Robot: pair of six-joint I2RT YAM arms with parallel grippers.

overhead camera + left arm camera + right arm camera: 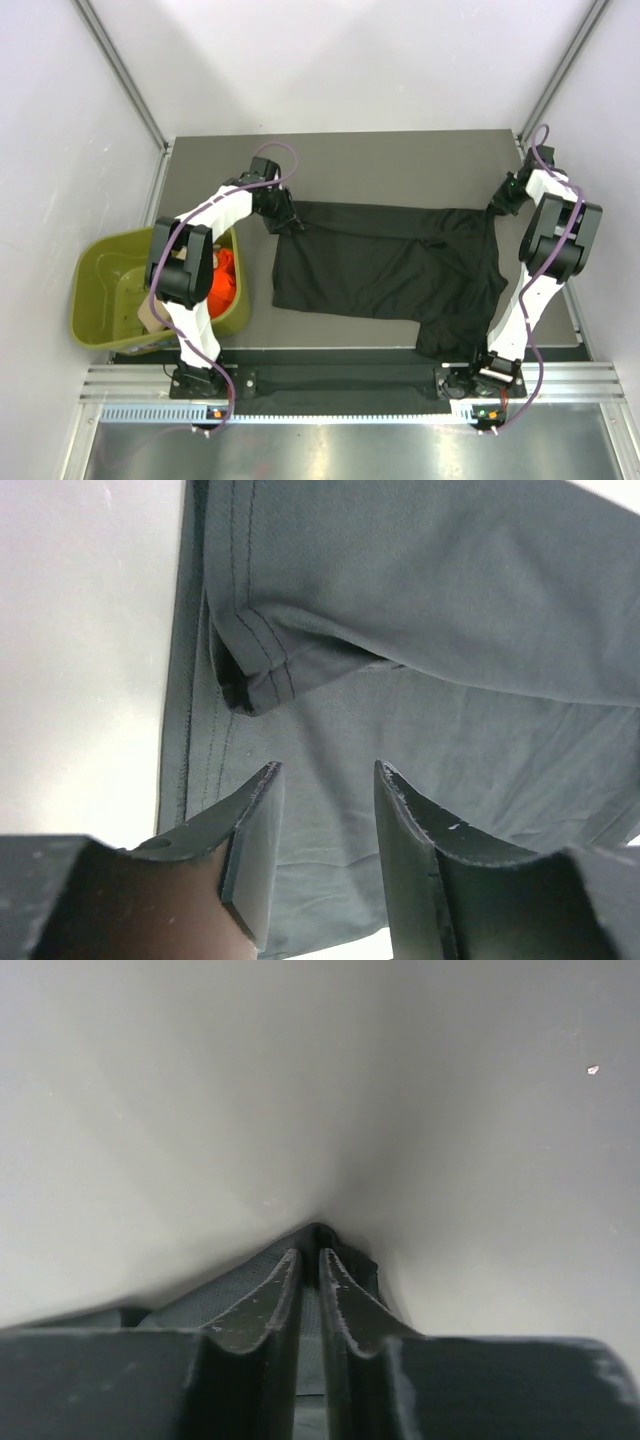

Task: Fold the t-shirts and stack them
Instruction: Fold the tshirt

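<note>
Cloth of the black shirt [385, 270] lies spread from the middle of the bench [400, 160] to its right edge; the orange shirt [225, 280] sits in the tub [95, 290] off the left edge. I see my right gripper [308, 1240] clamping the black shirt's far right corner, and my left gripper [325, 770] narrowly parted over its far left corner.

An olive-green tub [105, 290] sits at the left edge of the grey table [400, 165], seemingly overhanging it.
</note>
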